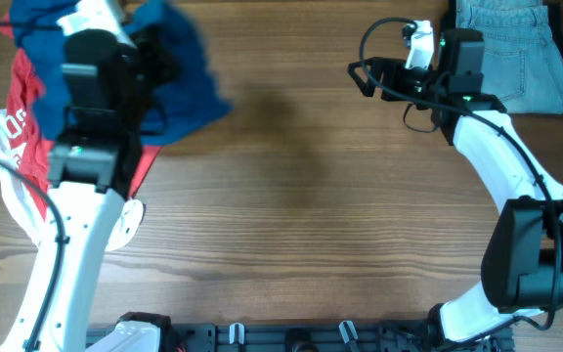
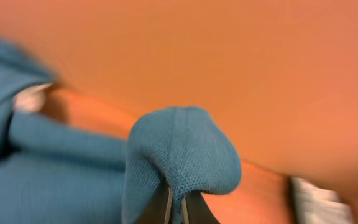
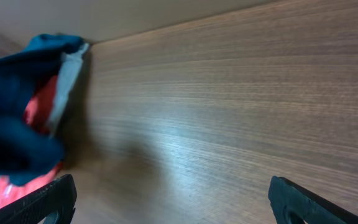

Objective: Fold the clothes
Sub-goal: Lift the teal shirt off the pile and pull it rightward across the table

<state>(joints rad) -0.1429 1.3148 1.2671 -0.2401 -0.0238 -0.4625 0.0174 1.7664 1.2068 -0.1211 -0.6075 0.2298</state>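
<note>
A blue garment (image 1: 179, 83) hangs from my raised left gripper at the table's far left, over a red and white garment (image 1: 22, 112). My left gripper (image 2: 176, 208) is shut on a fold of the blue garment (image 2: 185, 146), which bulges over the fingertips. In the overhead view the left gripper is hidden under its wrist, at about (image 1: 150, 59). My right gripper (image 3: 169, 202) is open and empty, hovering above bare wood at the far right (image 1: 365, 78). The blue garment (image 3: 11, 112) and the red one (image 3: 39, 109) show at the left of the right wrist view.
Folded light blue jeans (image 1: 516, 49) lie at the far right corner, behind the right arm. The wooden table (image 1: 311, 215) stretches between the two arms. A dark rail runs along the front edge (image 1: 291, 337).
</note>
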